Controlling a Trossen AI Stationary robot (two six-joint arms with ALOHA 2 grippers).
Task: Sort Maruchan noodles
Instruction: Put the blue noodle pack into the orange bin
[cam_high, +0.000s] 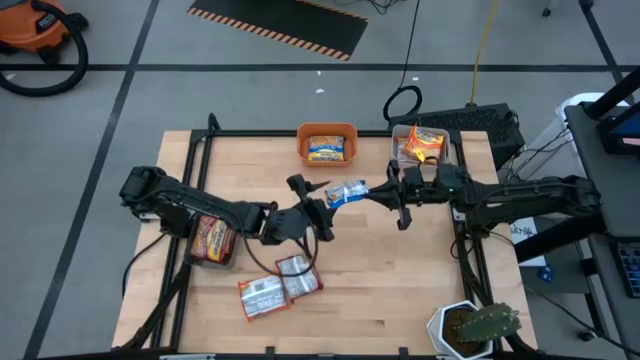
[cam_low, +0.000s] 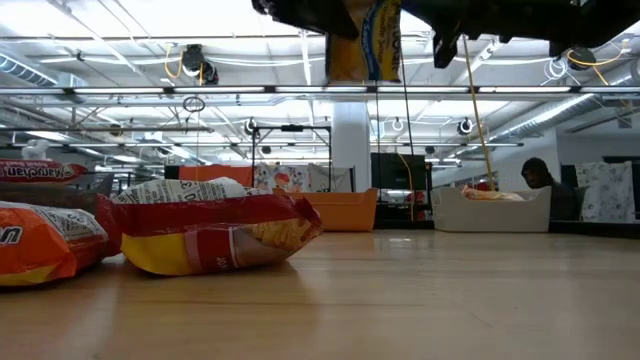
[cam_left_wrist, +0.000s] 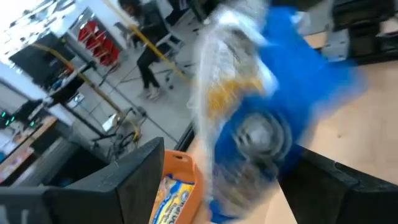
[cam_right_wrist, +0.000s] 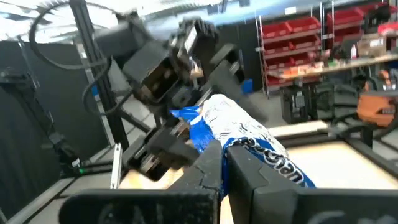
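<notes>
A blue-white noodle packet (cam_high: 347, 192) is up in the air between my two grippers, above the table's middle. My right gripper (cam_high: 378, 192) is shut on its right end. My left gripper (cam_high: 312, 200) is open, its fingers standing on either side of the packet's left end (cam_left_wrist: 249, 124); I cannot tell whether they touch it. In the low view the packet (cam_low: 365, 40) hangs high above the table. A dark red-brown packet (cam_high: 212, 238) is in a bin under the left arm, and two silver-red packets (cam_high: 265, 296) (cam_high: 299, 276) lie flat on the table near the left arm. My right gripper pinches the packet's right end (cam_right_wrist: 249, 146) between its two fingers (cam_right_wrist: 208, 171), coming level from the table's right side. The packet is lifted clear and reaches out from the fingers toward the left gripper (cam_right_wrist: 163, 140).
An orange bin (cam_high: 327, 130) at the far edge holds a yellow-blue packet (cam_high: 327, 150). A pale bin (cam_high: 400, 140) to its right holds an orange packet (cam_high: 424, 145). A potted plant (cam_high: 472, 328) stands at the near right corner. A person (cam_low: 540, 180) sits beyond the table.
</notes>
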